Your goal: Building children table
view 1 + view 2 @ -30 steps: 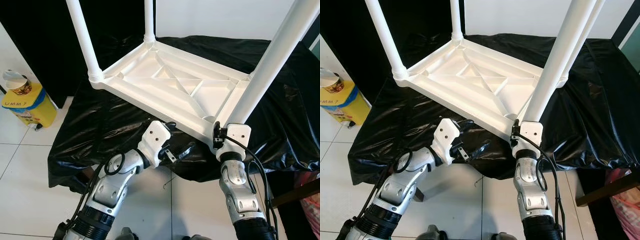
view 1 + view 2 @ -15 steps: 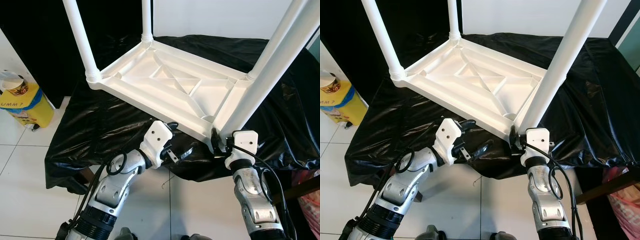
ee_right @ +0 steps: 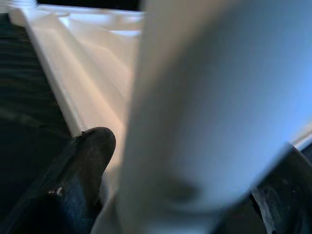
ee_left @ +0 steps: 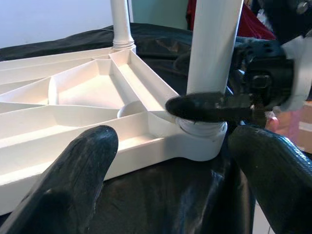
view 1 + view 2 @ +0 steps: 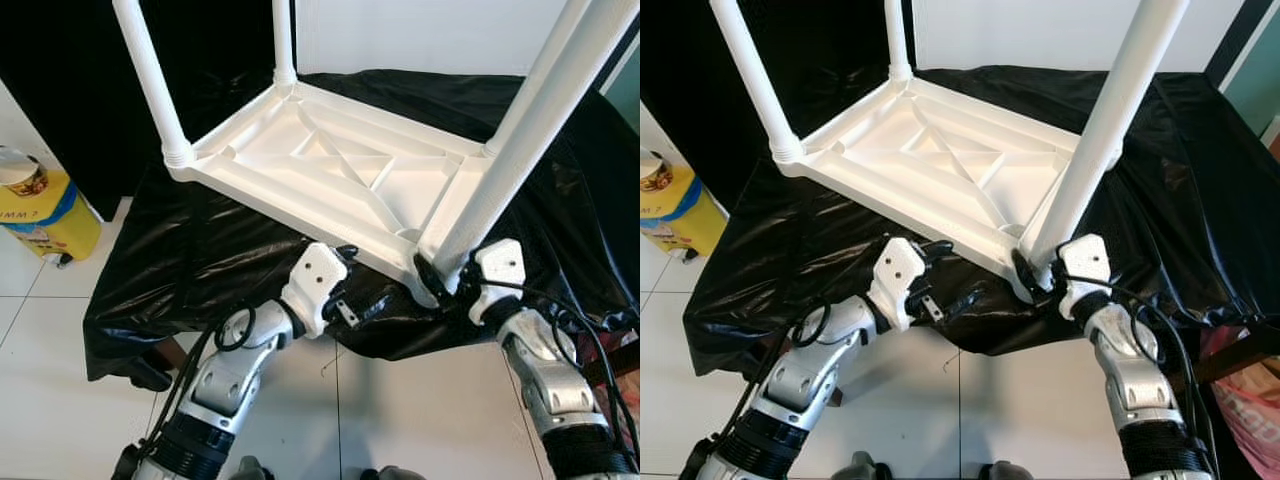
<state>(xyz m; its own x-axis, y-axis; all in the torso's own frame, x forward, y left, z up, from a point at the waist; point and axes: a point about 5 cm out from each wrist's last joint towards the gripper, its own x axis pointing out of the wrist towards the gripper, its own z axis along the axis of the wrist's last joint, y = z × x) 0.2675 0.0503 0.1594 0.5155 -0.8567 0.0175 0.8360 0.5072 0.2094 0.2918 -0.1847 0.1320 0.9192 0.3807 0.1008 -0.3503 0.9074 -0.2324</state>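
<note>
Your white children's table (image 5: 350,185) lies upside down on a surface draped in black plastic sheet (image 5: 190,260), its ribbed underside up and its legs standing upward from the corners. At the near right corner, the near right leg (image 5: 520,130) sits in its socket, and your right gripper (image 5: 437,283) is open around the base of that leg, one black finger (image 4: 209,106) laid across it just above the collar. Your left gripper (image 4: 175,165) hangs just in front of the table's near edge, fingers spread wide and holding nothing, aimed at that same corner. A yellow bin (image 5: 40,215) stands on the white tiled floor (image 5: 40,330) to your left.
</note>
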